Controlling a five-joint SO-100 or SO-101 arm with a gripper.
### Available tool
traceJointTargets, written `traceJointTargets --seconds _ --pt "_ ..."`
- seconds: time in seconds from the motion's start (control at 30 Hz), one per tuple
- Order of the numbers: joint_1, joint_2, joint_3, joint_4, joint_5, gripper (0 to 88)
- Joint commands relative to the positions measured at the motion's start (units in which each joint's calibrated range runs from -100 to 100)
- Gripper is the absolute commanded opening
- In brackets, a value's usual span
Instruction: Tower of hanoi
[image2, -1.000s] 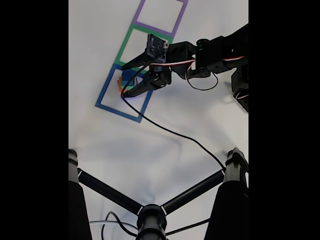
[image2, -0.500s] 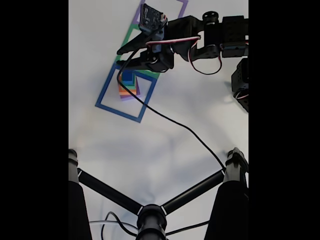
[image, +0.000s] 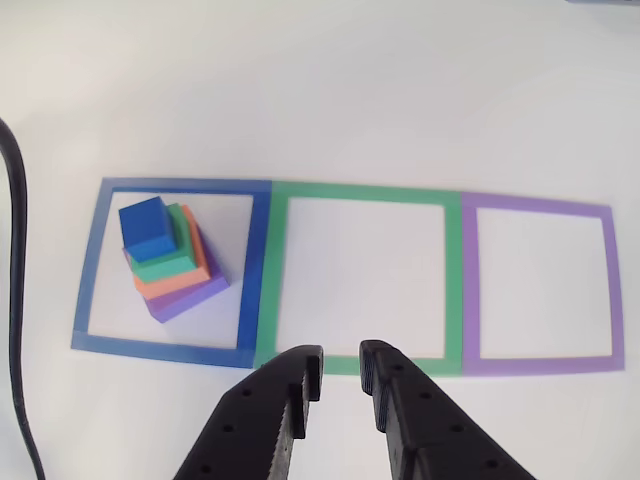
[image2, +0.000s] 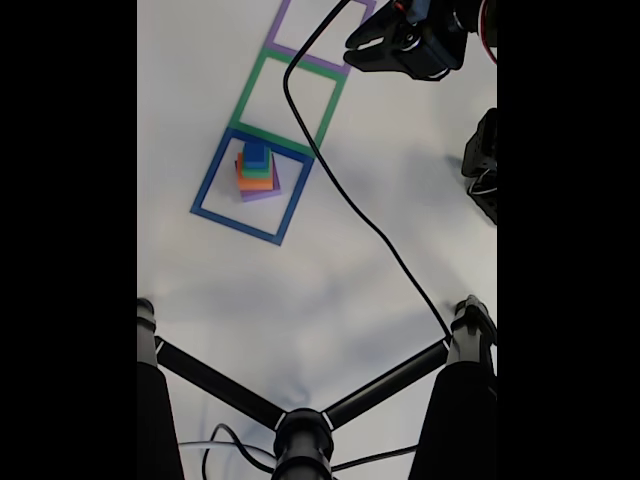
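Blue tape square (image: 170, 270), leftmost in the other view: holds the full tower, purple slab (image: 190, 297), orange block (image: 172, 281), green block (image: 164, 262), blue cube (image: 148, 229) on top. Green tape square (image: 360, 280) and purple tape square (image: 540, 285): unoccupied. Gripper (image: 340, 375): fingers nearly together, holding nothing, apart from tower. Judgement: stack assembled; no transfers evident.

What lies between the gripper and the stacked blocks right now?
In the other view, the gripper is at the near edge of the green tape square; between it and the block stack lie only bare table and the green and blue squares' tape.
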Motion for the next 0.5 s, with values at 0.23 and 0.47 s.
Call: traceJointTargets --seconds 0.23,0.47 --pt "10.07 -15.9 26.25 -17.09 -11.55 0.0" --pt "12.44 -27.59 44.88 -25.1 -45.55 0.0"
